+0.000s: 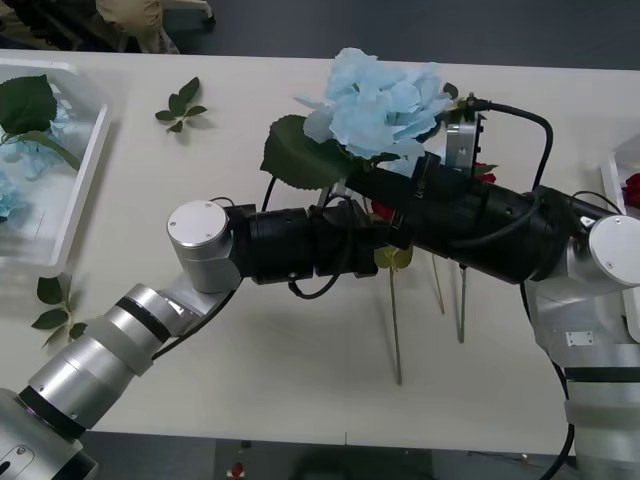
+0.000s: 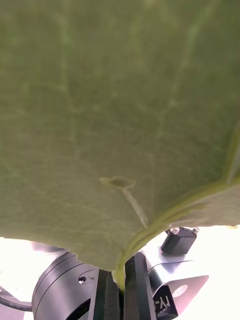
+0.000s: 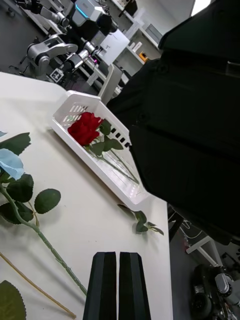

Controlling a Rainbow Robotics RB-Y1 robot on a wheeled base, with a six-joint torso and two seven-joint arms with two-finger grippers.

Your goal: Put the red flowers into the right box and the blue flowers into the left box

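Right gripper (image 2: 119, 280) fingers clamp blue flower (image 1: 378, 100) stem, lifted right of left box (image 1: 85, 170). Left gripper (image 3: 118, 285) fingers closed, empty. Next: carry leftward to box.

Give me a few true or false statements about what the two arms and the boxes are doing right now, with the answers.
1. The right tool is shut on the stalk of a big green leaf that belongs to a blue flower. True.
2. The left tool is gripping a red rose. False: its fingers are shut with nothing between them.
3. A red rose lies in the right box. True.
4. The left box has only red roses in it. False: it holds blue flowers and green leaves.
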